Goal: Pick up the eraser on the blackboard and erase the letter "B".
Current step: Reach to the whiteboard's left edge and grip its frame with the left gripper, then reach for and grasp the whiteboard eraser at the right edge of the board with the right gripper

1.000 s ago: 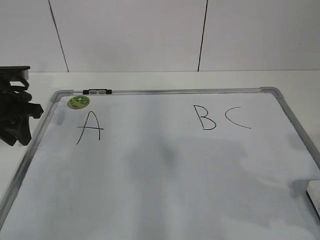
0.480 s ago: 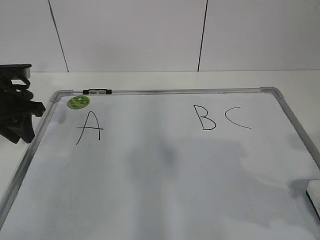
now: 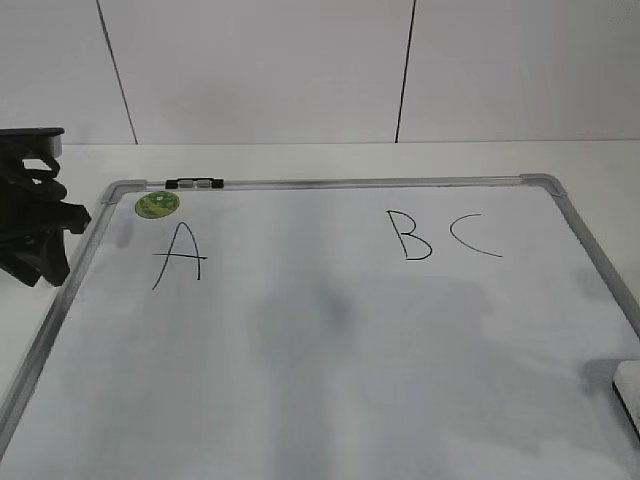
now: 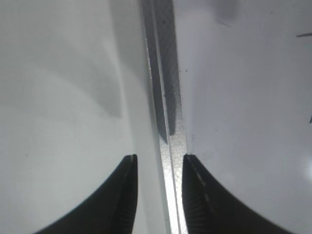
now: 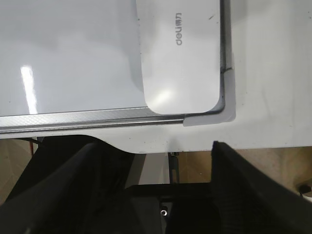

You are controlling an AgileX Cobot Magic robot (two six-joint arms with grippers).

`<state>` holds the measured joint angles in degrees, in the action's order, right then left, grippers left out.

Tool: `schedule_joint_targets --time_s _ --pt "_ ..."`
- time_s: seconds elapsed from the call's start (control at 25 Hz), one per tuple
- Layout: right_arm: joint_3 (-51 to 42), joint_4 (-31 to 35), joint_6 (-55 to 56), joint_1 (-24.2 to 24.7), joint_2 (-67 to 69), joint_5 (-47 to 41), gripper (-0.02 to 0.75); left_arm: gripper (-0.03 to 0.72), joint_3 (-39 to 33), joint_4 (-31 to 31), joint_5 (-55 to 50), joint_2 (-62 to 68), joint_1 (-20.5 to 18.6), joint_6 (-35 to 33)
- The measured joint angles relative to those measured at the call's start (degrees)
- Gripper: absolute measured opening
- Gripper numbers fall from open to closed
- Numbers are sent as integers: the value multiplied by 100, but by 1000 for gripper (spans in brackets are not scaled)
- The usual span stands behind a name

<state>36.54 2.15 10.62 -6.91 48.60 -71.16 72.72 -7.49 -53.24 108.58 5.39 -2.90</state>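
The blackboard [image 3: 330,390] is a white board with a grey metal frame, lying flat. The letter "B" [image 3: 408,236] is drawn in black at its upper middle, between an "A" [image 3: 178,256] and a "C" [image 3: 472,236]. The eraser [image 3: 628,386] is a white rounded block at the board's near right corner; the right wrist view [image 5: 180,53] shows it with grey lettering. My right gripper [image 5: 155,145] is open and empty, just off the board's corner below the eraser. My left gripper [image 3: 38,240] is open and empty, with its jaws [image 4: 158,165] either side of the board's left frame rail [image 4: 165,97].
A small round green magnet [image 3: 157,204] sits at the board's far left corner, by a black clip [image 3: 195,183] on the top rail. A grey corner piece [image 5: 228,100] lies beside the eraser. The white table's edge [image 5: 195,141] runs under my right gripper.
My left gripper has shifted slightly up and toward the board's left rail. Nothing on the board has moved.
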Motion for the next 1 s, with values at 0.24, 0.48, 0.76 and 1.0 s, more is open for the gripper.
schedule_joint_targets --time_s 0.24,0.48,0.76,1.0 --pt "0 0 0 0 0 0 550 238 0 10 0 29 0 -23" --pt "0 0 0 0 0 0 551 238 0 10 -92 270 0 -36" --pt "0 0 -11 0 0 0 550 238 21 41 -103 421 207 -36" --pt "0 0 -11 0 0 0 550 218 53 41 -111 466 230 -36"
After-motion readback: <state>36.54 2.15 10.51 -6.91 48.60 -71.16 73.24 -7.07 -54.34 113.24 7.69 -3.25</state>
